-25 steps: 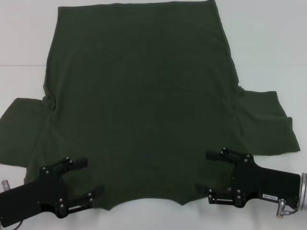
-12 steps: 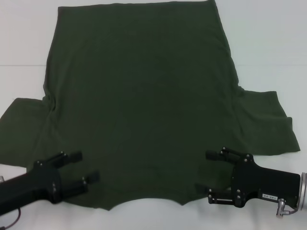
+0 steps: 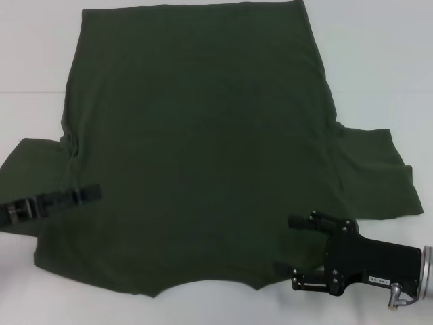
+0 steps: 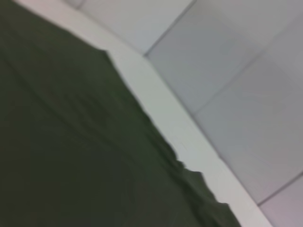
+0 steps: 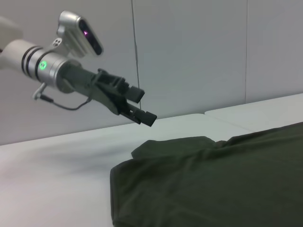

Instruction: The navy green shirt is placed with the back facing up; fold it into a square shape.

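Right gripper (image 3: pixel 292 252) has its two fingers spread wide, one on each side of the shirt's near hem corner at about 5 o'clock in the head view, nothing pinched between them. Left gripper (image 5: pixel 140 106) hangs in the air above the left sleeve at roughly 9 o'clock, fingers wide apart and holding nothing. The navy green shirt (image 3: pixel 196 149) lies flat, plain side up, spread across the white table (image 3: pixel 379 61), both sleeves out to the sides.

The navy green shirt (image 3: pixel 196 135) is soft, matt cloth. It lies on a smooth white bench (image 3: pixel 379 61). The right end effector (image 3: pixel 292 252) looks matt black.
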Robot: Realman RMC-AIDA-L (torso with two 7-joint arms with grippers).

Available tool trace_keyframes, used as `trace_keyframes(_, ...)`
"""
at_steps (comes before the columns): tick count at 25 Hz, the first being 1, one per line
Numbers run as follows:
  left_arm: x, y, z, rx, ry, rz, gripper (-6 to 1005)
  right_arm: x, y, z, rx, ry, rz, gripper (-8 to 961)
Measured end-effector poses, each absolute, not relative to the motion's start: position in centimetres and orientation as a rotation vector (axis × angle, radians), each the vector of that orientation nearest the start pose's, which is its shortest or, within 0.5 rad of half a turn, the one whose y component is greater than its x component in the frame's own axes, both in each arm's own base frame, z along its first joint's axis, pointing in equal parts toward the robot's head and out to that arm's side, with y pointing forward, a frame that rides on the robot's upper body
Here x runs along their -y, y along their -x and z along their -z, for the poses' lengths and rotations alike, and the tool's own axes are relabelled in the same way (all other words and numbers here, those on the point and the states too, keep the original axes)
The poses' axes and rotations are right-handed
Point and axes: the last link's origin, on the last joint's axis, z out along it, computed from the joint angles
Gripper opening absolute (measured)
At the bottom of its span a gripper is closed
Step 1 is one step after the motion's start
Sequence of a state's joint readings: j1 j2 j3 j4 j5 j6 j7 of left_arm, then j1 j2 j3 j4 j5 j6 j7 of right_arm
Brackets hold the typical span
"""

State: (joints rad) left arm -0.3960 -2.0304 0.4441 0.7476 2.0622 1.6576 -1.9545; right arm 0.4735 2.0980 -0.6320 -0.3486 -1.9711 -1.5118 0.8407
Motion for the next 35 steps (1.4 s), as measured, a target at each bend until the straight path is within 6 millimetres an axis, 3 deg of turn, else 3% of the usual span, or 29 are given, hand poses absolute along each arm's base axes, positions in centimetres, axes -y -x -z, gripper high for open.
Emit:
trace_keyframes(8, -32.2, 32.8, -10.9, 1.717, 2.059, 0.563, 859, -28.2, -28.7, 5.4, -0.340, 2.695, -0.770, 914)
trace_keyframes(13, -33.6, 33.7, -12.7, 1.791, 1.913, 0.415, 860, -28.4, -28.7, 5.4, -0.337, 2.695, -0.768, 914)
trace_keyframes(23, -36.1, 35.7, -12.5, 1.803, 1.789, 0.174, 859, -28.5, -28.6, 5.4, -0.336, 2.695, -0.763, 913)
trace_keyframes(35, -36.2, 37.7, -11.5, 1.818, 1.680, 0.140, 860, -28.5, -28.7, 5.5, -0.344, 2.692, -0.758, 913)
